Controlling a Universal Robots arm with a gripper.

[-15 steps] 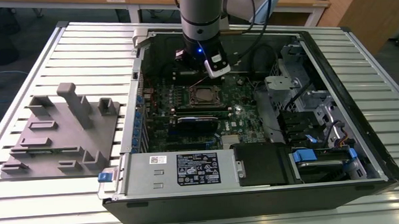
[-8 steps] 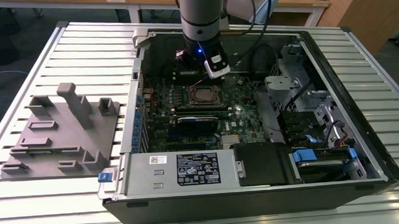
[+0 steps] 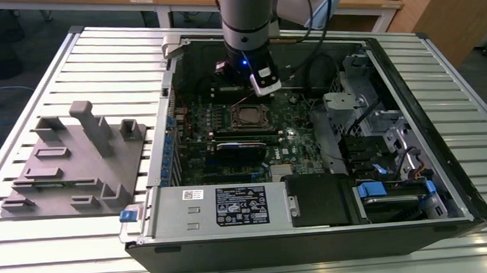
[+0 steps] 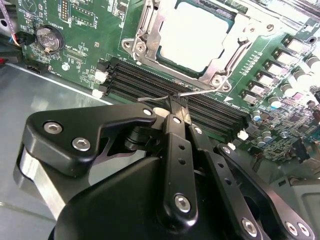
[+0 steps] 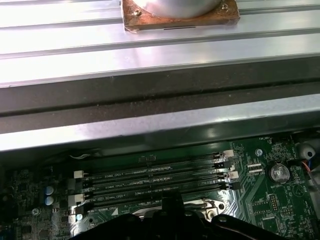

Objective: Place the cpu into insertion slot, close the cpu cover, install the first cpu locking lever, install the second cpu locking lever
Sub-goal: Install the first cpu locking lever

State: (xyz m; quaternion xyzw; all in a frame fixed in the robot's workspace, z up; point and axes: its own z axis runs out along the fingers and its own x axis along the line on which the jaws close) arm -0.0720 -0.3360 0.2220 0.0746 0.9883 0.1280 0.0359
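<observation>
Computer case (image 3: 312,250) was seen from above in the exterior view, memory slots (image 4: 145,82) (image 5: 155,182) were shared, close past the gripper (image 4: 178,107) (image 5: 172,201), by both wrist views

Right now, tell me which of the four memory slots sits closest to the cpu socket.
The memory slot bordering the cpu cover; the other three lie beyond it, toward the case wall.

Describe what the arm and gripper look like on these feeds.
The arm is a silver-grey cylinder with a pale blue band, ending in a black section with a small blue light. A white module sits at its side and dark cables hang beside it. The gripper is matte black: bolted linkage bars with silver socket-head screws.
</observation>
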